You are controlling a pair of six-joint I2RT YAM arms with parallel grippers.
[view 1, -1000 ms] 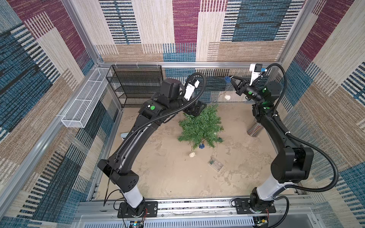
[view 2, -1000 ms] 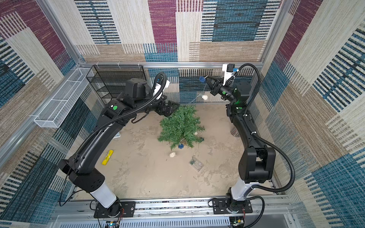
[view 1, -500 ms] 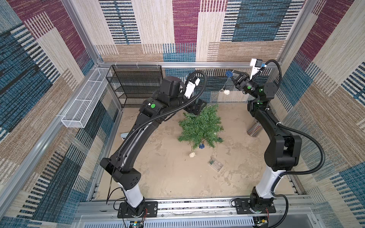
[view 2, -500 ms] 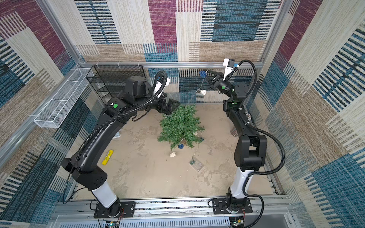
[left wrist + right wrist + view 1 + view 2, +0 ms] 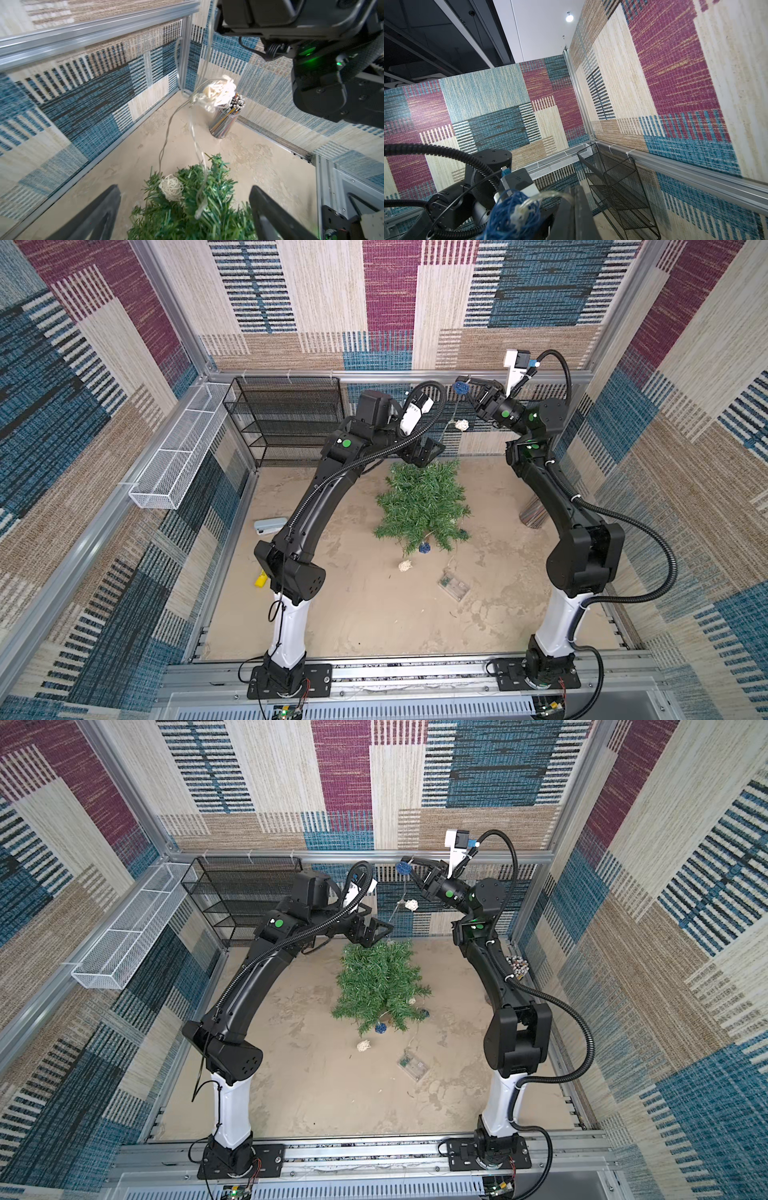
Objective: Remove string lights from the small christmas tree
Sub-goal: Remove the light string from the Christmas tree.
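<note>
The small christmas tree (image 5: pixel 422 502) (image 5: pixel 378 986) leans on the sandy table, its top towards the back wall. The string lights run from my right gripper (image 5: pixel 461 380) (image 5: pixel 409 861), held high by the back wall and shut on the thin wire. A dark blue ball (image 5: pixel 512 218) sits beside its closed jaws (image 5: pixel 575 191), and a cream ball (image 5: pixel 218 95) dangles lower. The wire drops into the tree, where another cream ball (image 5: pixel 170 190) rests. My left gripper (image 5: pixel 428 452) (image 5: pixel 184 189) hovers open over the treetop, holding nothing. The clear battery box (image 5: pixel 453 584) lies in front of the tree.
A black mesh shelf (image 5: pixel 286 418) and a white wire basket (image 5: pixel 183 452) line the back left. A clear cylinder of coloured sticks (image 5: pixel 225 122) stands by the right wall behind my right arm. A grey-blue stapler (image 5: pixel 270 525) and a yellow item (image 5: pixel 261 580) lie left.
My right gripper has risen and swung left along the back wall, lifting the blue and cream balls higher. The left gripper has stayed over the treetop.
</note>
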